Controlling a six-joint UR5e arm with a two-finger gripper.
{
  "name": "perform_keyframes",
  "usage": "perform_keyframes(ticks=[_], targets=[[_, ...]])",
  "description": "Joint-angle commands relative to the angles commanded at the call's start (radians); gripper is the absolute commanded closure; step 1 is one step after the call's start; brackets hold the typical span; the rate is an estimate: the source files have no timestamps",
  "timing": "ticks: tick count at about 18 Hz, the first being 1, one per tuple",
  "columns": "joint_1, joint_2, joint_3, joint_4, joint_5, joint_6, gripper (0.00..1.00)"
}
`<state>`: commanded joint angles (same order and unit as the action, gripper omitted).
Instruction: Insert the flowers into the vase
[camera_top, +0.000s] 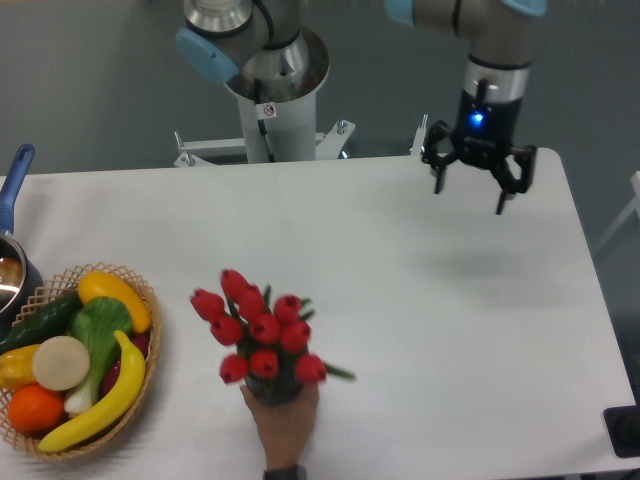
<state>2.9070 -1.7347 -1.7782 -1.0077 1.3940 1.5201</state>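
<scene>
the arm hangs over the table's far right, gripper pointing down, fingers spread apart.

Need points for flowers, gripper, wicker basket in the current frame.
flowers (262, 335): fixed camera, a red bud mid-bunch.
gripper (470, 198): fixed camera, midway between its spread fingertips.
wicker basket (152, 340): fixed camera, right rim.

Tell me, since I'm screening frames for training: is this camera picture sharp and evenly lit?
Camera view: lighting soft and even, only a faint shadow on the table below the gripper; the flowers and the hand look slightly motion-blurred; the basket is sharp.
</scene>
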Motion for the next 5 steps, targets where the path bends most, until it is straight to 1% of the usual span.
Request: perform_keyframes(ticks=[1,3,5], targets=[[-0.017,-0.031,0.038,-0.028,0.052,0.014,0.0],[-0.061,-0.071,0.126,-0.116,0.137,0.017,0.0],[-0.077,-0.111,0.212,-0.199,0.151,0.017,0.0]])
